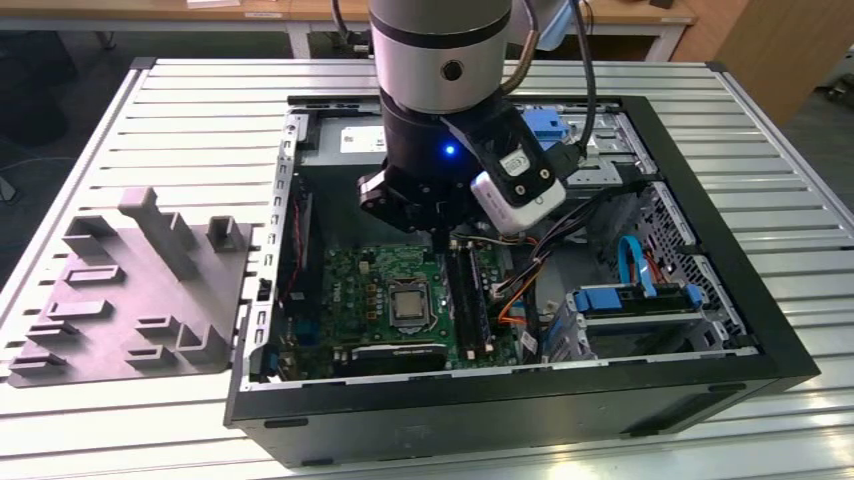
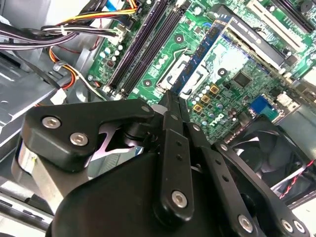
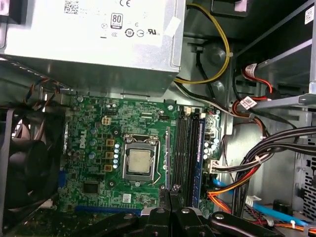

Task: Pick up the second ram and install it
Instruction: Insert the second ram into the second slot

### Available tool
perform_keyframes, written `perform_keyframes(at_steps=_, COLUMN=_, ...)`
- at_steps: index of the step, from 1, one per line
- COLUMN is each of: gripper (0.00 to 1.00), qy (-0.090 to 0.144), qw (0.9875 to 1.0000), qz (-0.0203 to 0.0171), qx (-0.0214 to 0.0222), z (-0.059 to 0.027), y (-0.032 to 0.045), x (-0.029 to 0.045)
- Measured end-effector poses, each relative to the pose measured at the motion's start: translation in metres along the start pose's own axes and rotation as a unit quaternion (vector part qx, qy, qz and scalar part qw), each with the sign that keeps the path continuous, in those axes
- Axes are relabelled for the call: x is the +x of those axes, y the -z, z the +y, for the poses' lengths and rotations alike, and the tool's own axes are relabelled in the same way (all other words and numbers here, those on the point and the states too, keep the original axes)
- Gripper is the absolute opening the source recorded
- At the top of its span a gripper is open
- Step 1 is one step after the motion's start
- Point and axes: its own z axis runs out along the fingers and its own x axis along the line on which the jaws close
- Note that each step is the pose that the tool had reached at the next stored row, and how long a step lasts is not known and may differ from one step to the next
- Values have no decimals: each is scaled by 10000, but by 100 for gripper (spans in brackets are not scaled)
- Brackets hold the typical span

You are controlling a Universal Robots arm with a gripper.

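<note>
Several long dark strips run side by side in the memory slots [image 3: 187,148] next to the processor socket [image 3: 139,163]. The second ram [image 1: 466,292], as far as can be made out, is the stick held in the gripper's fingertips. Just above one end of that row hangs the gripper [image 1: 446,243], its fingers [image 2: 173,103] pressed together on one end of that stick. Around the slots spreads the green board [image 3: 94,133], with a black fan [image 3: 24,163] at one side and bundled cables [image 3: 256,163] at the other. The grey power supply [image 3: 94,29] sits past the board. All of this lies inside the open black computer case [image 1: 534,400], which rests on a slatted metal table [image 1: 200,90]. A purple-grey tray [image 1: 134,300] sits beside the case toward the exterior view's left.
</note>
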Motion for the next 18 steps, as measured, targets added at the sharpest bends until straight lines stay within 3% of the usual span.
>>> perform_keyframes(at_steps=4, gripper=11, qy=-10, qw=10000, qz=0, qx=1, z=0, y=-1, x=0)
perform_keyframes(at_steps=10, gripper=11, qy=-161, qw=9999, qz=-7, qx=-38, z=-2, y=-50, x=-1)
perform_keyframes(at_steps=11, gripper=11, qy=-168, qw=9998, qz=-9, qx=-68, z=-2, y=-55, x=-4)
perform_keyframes(at_steps=14, gripper=11, qy=-182, qw=9995, qz=-19, qx=-257, z=-3, y=-67, x=-21)
perform_keyframes(at_steps=15, gripper=11, qy=-184, qw=9994, qz=-20, qx=-278, z=-3, y=-78, x=-26)
perform_keyframes(at_steps=18, gripper=11, qy=-184, qw=9994, qz=-19, qx=-282, z=-7, y=-133, x=-48)
